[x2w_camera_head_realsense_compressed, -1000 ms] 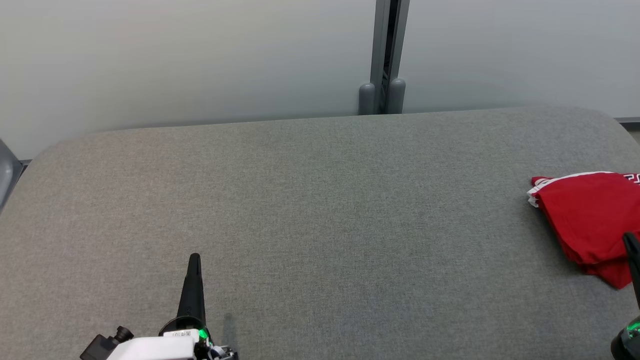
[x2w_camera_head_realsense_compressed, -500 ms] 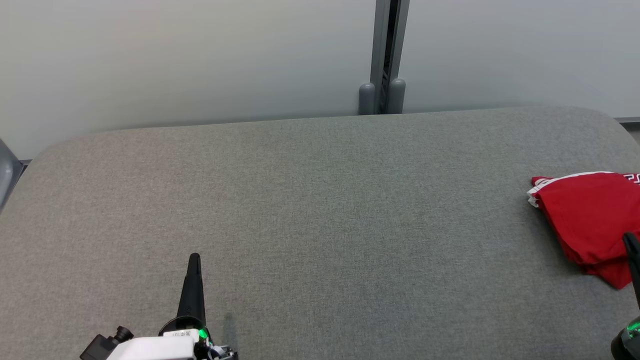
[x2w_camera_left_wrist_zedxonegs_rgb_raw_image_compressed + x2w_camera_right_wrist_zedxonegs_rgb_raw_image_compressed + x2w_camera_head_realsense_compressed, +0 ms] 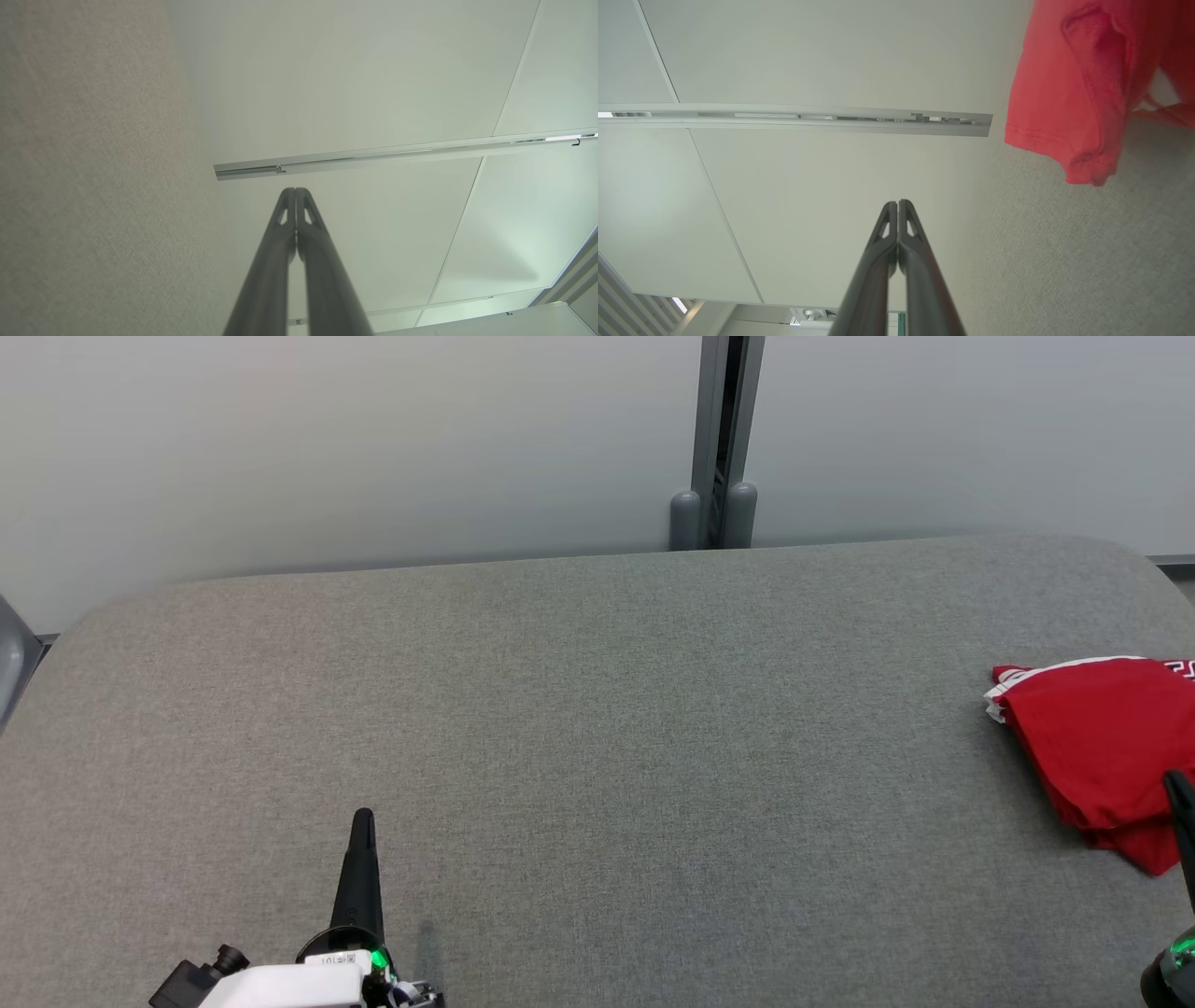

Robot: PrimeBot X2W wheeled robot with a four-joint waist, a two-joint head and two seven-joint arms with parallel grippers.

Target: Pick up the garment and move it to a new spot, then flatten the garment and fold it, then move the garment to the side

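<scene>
Nearest, at the lower left of the head view: left gripper, pointing up the frame, pressed together into a single dark spike, holding nothing. Same in the left wrist view: fingers meeting tip to tip, nothing between them, grey padded table down the left side of that frame.

At the lower right corner of the head view: right gripper, cut off by the frame edge, likewise closed and empty. In the right wrist view, fingers touching along their tips, aimed at the pale wall rather than at cloth.

Just beyond that gripper, at the right edge of the head view: red garment with white trim, folded into a layered stack, lying flat on the table and partly cut by the frame. Overlapped in the picture by the right fingertip at its lower corner; seen in the right wrist view at the upper right, apart from the fingers.

Farther up: bare grey table fabric across the middle of the frame, rounded at its far corners. Behind it, pale wall panels and a grey upright post at top centre.

Compared with half a second and a full second earlier: no difference found. Both grippers in the same places, same folds in the garment, same framing.
</scene>
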